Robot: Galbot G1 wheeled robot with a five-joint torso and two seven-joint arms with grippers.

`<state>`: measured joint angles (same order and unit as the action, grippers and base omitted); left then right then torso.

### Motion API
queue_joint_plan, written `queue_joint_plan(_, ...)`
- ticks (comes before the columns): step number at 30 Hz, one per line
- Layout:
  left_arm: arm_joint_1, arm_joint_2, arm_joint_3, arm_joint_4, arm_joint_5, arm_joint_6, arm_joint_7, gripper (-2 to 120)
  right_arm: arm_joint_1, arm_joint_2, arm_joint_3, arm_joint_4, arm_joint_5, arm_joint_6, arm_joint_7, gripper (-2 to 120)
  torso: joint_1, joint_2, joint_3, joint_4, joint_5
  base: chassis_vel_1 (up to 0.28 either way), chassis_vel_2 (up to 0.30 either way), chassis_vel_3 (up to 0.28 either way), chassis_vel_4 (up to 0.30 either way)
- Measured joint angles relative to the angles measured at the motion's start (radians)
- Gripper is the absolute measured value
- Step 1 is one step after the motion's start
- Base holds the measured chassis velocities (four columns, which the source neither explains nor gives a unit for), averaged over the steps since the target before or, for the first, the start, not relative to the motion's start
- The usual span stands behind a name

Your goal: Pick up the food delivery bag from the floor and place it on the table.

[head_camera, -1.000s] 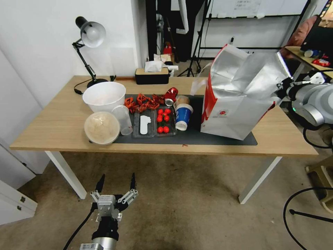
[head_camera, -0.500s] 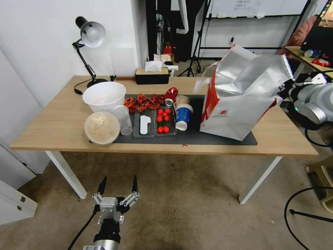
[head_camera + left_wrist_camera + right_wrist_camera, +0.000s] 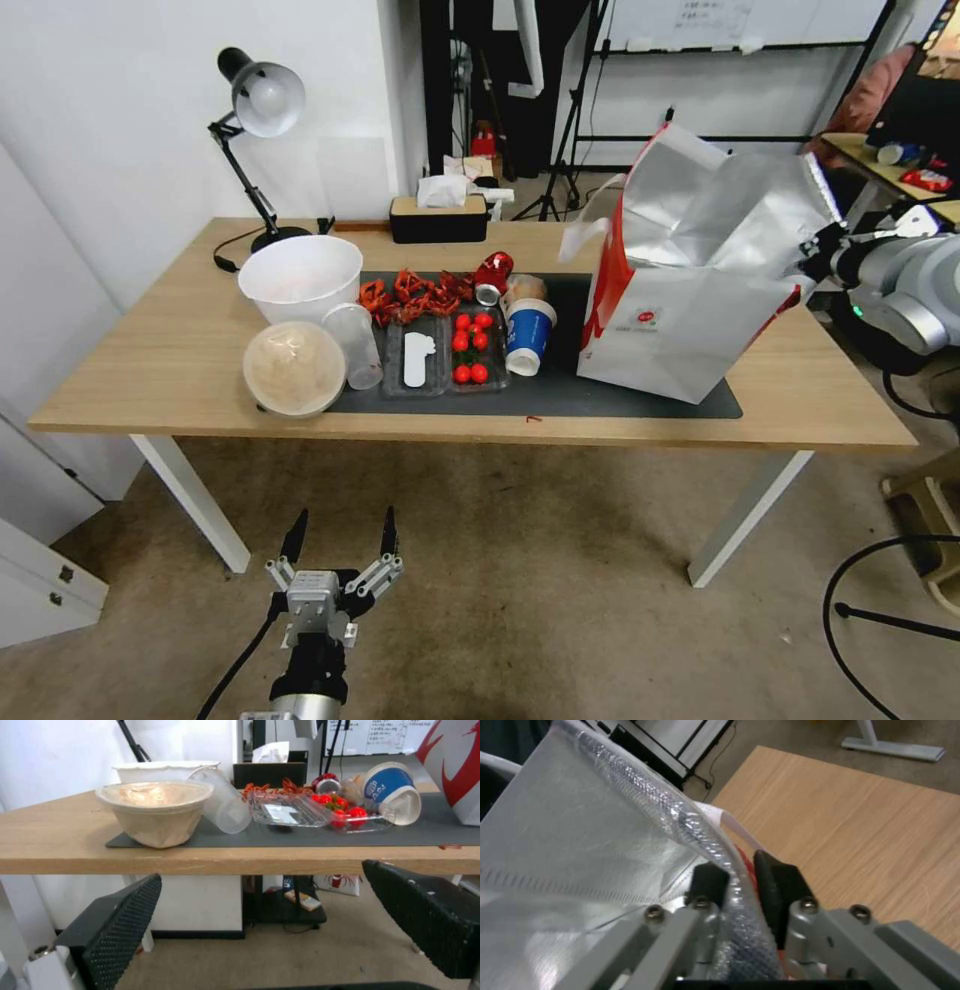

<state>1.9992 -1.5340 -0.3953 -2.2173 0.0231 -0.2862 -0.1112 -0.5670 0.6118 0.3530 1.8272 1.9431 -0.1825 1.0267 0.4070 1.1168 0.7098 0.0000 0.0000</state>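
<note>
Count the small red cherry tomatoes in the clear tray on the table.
6 visible small red cherry tomatoes in the clear plastic tray on the dark grey mat: a pair at the far end, two mid-tray, a pair nearest the robot. More may be hidden.

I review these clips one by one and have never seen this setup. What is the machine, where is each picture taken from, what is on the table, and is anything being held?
It is a wheeled robot with two arms. One picture looks down from its head; the other two come from cameras on its wrists. The right gripper is just opening around the foil rim of the food delivery bag, which stands on the dark mat on the table. The left gripper hangs open, low above the floor, in front of the table. Also on the table: a white bowl, a lidded tub, cherry tomatoes, a blue cup, a desk lamp.
</note>
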Motion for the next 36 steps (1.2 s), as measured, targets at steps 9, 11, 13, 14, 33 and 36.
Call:
queue_joint_plan(9, 0.01, 0.0, 0.001, -0.001, 0.003, -0.012, 0.0, 100, 0.023, -0.009, -0.014, 0.0, -0.001, 0.001, 0.016, 48, 0.0, 0.0, 0.0, -0.0001, 0.0, 0.0, 0.0, 0.0, 0.0)
queue_joint_plan(11, 0.013, -0.001, 0.002, -0.001, 0.004, -0.016, 0.0, 100, 0.025, -0.012, -0.015, 0.002, -0.001, 0.001, 0.014, 57, 0.0, 0.0, 0.0, -0.0001, 0.0, 0.0, 0.0, 0.0, 0.0)
queue_joint_plan(13, 0.014, -0.001, 0.002, -0.001, 0.005, -0.018, 0.0, 100, 0.025, -0.012, -0.015, 0.003, -0.001, 0.001, 0.013, 61, 0.0, 0.0, 0.0, -0.0001, 0.0001, 0.0, 0.0, 0.0, 0.0)
queue_joint_plan(14, 0.016, -0.001, 0.002, -0.001, 0.006, -0.019, -0.001, 100, 0.026, -0.013, -0.015, 0.004, -0.001, 0.001, 0.013, 67, 0.0, 0.0, 0.0, 0.0, 0.0001, 0.0, 0.0, 0.0, 0.0)
queue_joint_plan(33, 0.024, -0.002, 0.009, -0.008, 0.014, -0.025, -0.008, 100, -0.028, -0.041, 0.012, 0.088, -0.139, 0.037, -0.067, 100, 0.0, 0.0, 0.0, 0.0, 0.0, 0.0, 0.0, 0.0, 0.0)
queue_joint_plan(36, 0.024, 0.0, 0.009, -0.017, 0.009, -0.026, -0.013, 100, -0.108, -0.069, 0.037, 0.155, -0.322, 0.074, -0.188, 100, 0.0, 0.0, 0.0, -0.0002, 0.0, 0.0, 0.0, 0.0, 0.0)
